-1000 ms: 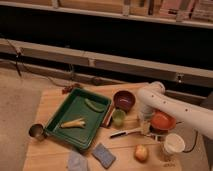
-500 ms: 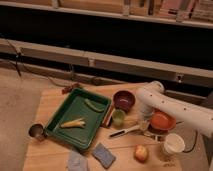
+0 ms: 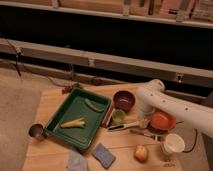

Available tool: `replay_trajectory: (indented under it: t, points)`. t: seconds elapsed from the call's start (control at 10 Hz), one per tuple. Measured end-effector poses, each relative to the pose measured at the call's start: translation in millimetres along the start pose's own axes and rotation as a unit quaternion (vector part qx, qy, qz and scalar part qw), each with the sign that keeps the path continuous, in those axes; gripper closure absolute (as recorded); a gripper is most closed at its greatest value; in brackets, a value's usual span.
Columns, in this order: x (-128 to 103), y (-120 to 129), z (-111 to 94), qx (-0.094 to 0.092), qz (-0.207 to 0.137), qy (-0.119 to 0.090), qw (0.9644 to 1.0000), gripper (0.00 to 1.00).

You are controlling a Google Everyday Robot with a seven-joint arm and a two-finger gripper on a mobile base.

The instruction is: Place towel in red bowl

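1. My gripper (image 3: 143,121) sits mid-table beside the orange bowl (image 3: 162,120), jaws fully closed; a black-and-white-handled utensil is between them.
2. The towel (image 3: 77,161) lies crumpled at the near edge, left of the blue sponge (image 3: 103,154). It looks soft and light; I would pinch a raised fold.
3. The red bowl (image 3: 123,99) looks empty.
4. The green tray (image 3: 77,117) holds a yellow piece and a green one.

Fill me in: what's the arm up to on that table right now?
The robot's gripper is down at the right side of the wooden table, shut, between the green cup and the orange bowl; a black-and-white-handled utensil is in it. The towel lies untouched at the front edge beside the blue sponge. The red bowl has no towel in it yet.
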Motion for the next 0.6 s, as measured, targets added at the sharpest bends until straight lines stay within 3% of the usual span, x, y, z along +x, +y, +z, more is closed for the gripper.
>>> replay_trajectory:
  t: [0.3,0.6]
  points:
    - [-10.0,-15.9,-18.1,0.008,-0.051,0.01,0.9986,1.0]
    - [-22.3,-31.1,-37.0,0.015,-0.103,0.023,0.9943,1.0]
